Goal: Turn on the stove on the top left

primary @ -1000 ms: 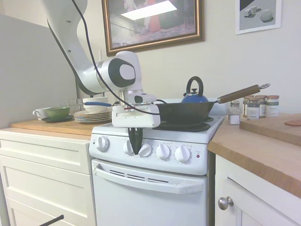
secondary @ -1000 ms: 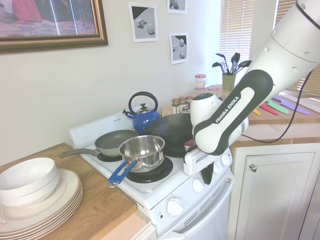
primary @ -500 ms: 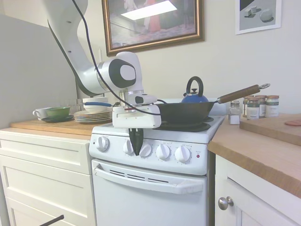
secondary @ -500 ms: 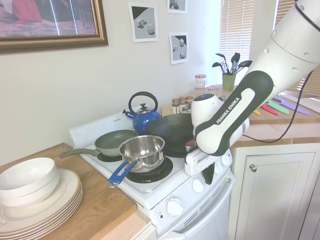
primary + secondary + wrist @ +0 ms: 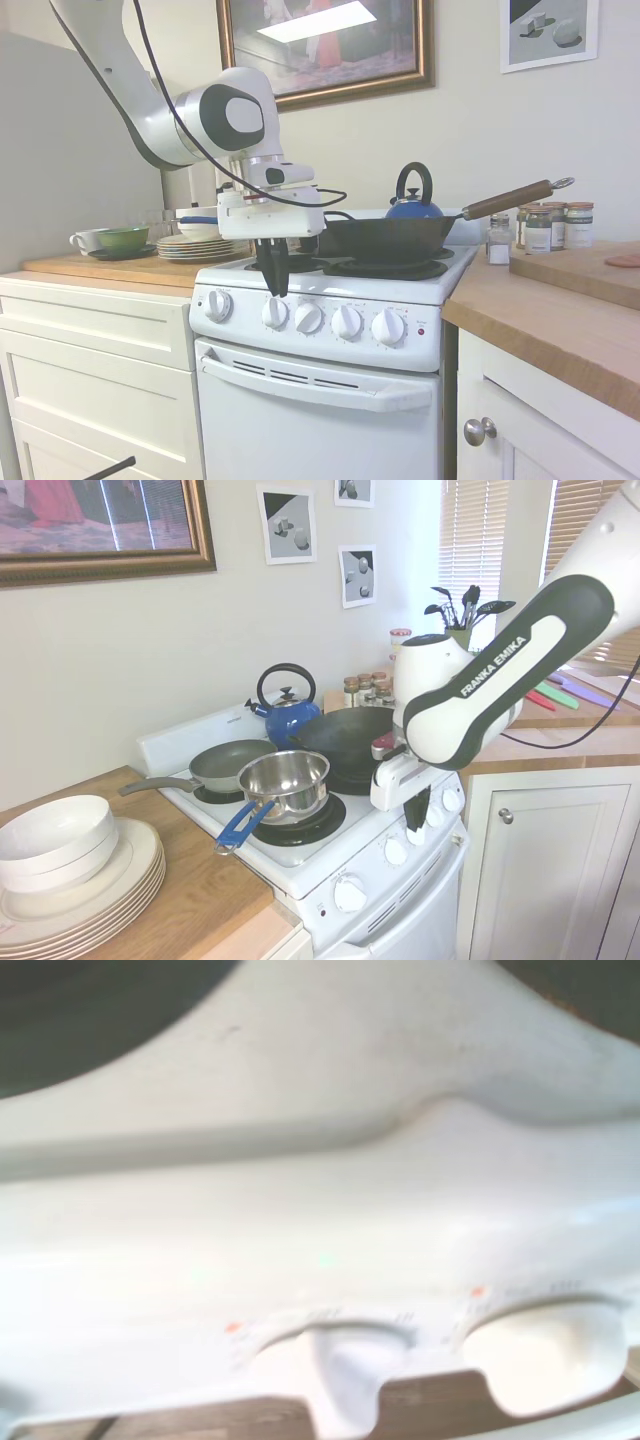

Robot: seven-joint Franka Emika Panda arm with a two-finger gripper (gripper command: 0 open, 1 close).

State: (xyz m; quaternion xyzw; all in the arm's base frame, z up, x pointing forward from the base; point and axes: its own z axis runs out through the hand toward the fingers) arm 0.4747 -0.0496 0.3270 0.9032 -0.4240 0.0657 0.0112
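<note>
The stove [image 5: 330, 350] stands between the white drawer cabinets [image 5: 95, 370] and a wooden counter [image 5: 560, 320], its five round knobs in a row across the front panel. The gripper [image 5: 272, 283] hangs just above that panel, fingers pointing down, over the second knob [image 5: 275, 312] counted from the drawer-cabinet side. Its tips sit near the stove's front top edge and appear clear of the knobs. The dark fingers look pressed close together with nothing between them. On the stove top behind the gripper sit a black wok [image 5: 395, 240] with a wooden handle, a blue kettle [image 5: 413, 205], a steel saucepan [image 5: 285, 780] with a blue handle and a grey frying pan [image 5: 225, 765]. The wrist view shows the white panel and two knobs, blurred.
</note>
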